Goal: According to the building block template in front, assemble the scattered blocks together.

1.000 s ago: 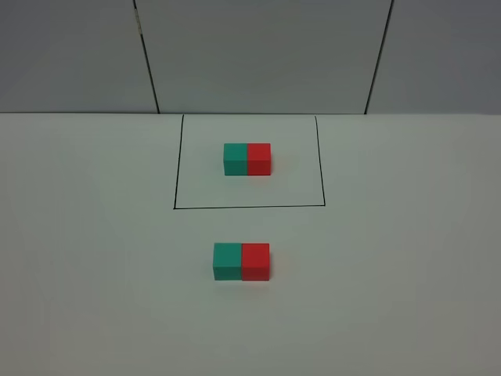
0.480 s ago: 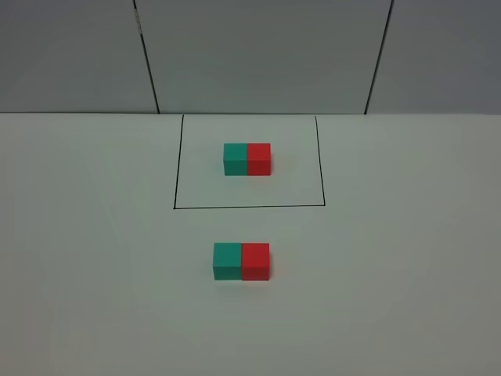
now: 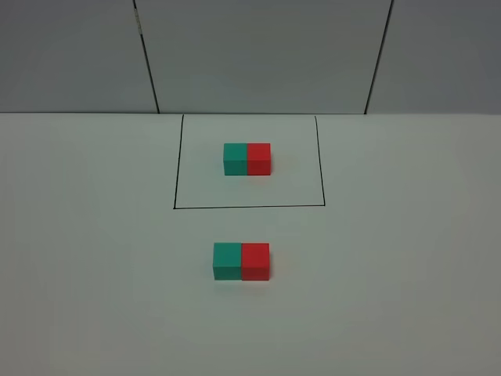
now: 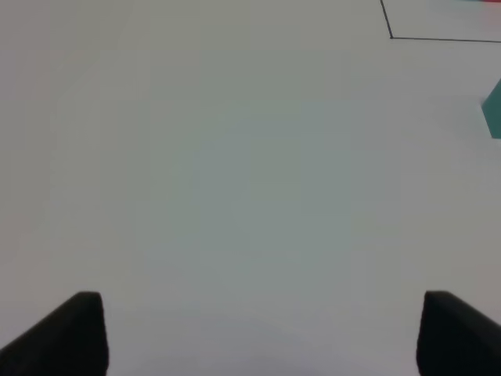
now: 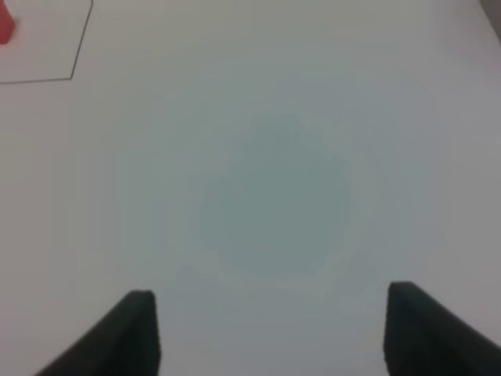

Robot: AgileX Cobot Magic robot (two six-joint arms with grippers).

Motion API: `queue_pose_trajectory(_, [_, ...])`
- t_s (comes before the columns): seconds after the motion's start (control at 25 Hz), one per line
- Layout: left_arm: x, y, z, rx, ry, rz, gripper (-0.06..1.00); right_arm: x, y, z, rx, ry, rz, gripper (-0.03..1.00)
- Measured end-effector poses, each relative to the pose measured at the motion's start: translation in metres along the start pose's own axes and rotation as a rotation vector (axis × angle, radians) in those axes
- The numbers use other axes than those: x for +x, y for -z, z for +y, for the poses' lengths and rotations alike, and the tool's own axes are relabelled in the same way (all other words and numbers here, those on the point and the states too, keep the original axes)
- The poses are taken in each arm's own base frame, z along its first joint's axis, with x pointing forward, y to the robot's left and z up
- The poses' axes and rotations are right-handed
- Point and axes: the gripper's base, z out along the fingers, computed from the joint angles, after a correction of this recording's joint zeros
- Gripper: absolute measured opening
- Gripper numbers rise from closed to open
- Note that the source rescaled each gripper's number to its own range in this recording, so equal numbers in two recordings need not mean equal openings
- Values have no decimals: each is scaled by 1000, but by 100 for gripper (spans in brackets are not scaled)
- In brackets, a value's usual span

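Nothing has moved since the earlier frames: both pairs of cubes sit exactly where they were, and no arm enters the exterior high view. In that view the building block template [image 3: 247, 159] sits in the upper middle of the frame inside the black outline [image 3: 249, 207], teal on the left and red on the right, touching. Below it, in the centre of the frame, the teal cube [image 3: 227, 261] and the red cube [image 3: 255, 261] lie outside the outline, side by side and touching, teal left, with their joined long axis running left to right just as in the template (so the assembly looks already done). In the left wrist view the left gripper [image 4: 262, 329] shows two dark fingertips standing wide apart at the lower corners with only bare table [image 4: 235, 172] between them; a sliver of the teal cube [image 4: 493, 110] shows at the right edge and a corner of the outline at the upper right, so the cubes lie well off to one side of this claw. In the right wrist view the right gripper [image 5: 272, 325] also has its fingertips apart and clamped on nothing; a scrap of red [image 5: 5, 23] shows at the upper left edge beside the outline's corner. Neither arm seems clearly nearer, and I judge no further grasp is called for.
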Motion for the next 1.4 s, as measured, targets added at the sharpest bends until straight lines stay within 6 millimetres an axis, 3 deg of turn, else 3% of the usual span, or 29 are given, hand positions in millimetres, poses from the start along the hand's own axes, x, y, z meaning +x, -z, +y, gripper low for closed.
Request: queue_pose_trajectory(1.4, [0,0,0,0,0,0,88,-1,0,-2,-28,7,-7,54])
